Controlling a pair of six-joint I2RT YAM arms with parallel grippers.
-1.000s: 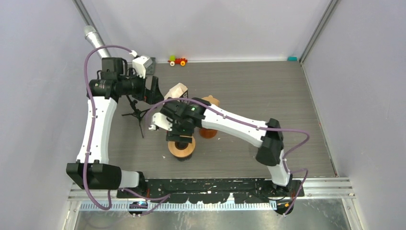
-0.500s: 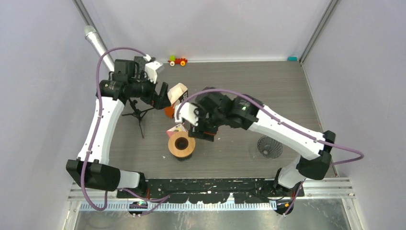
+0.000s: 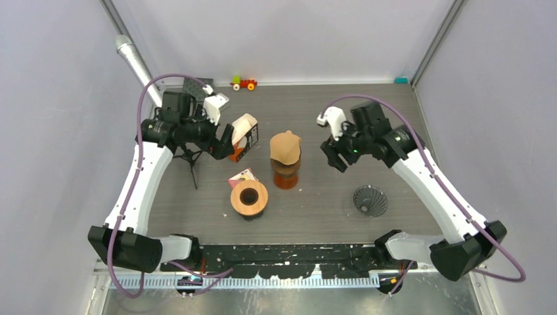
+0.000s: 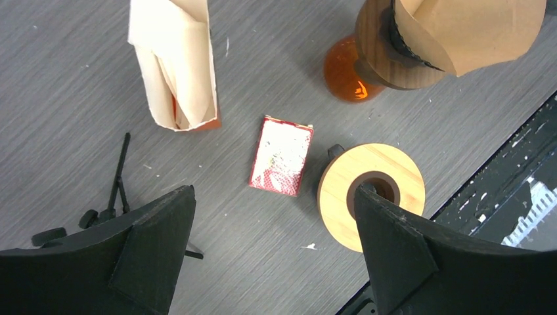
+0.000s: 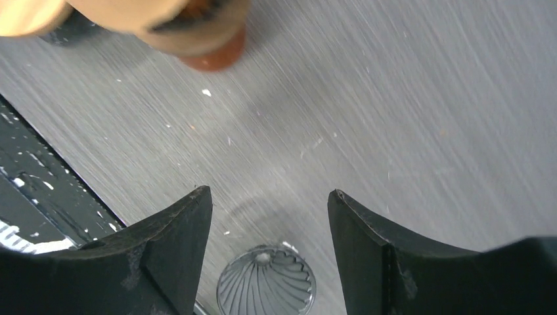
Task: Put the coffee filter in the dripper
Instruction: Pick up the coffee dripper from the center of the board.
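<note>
Right gripper has pulled well clear of coffee filter, apparently atop dripper.

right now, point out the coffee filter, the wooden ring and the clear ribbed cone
coffee filter (image 3: pixel 285 146): top view, middle of the brown paper
wooden ring (image 4: pixel 402 180): left wrist view, flat wood right of its hole
clear ribbed cone (image 5: pixel 266 287): right wrist view, centre of its ribbed inside

Our right gripper now hangs well right of the coffee filter, no longer above the wooden ring; our left gripper sits nearer the paper bag.
</note>
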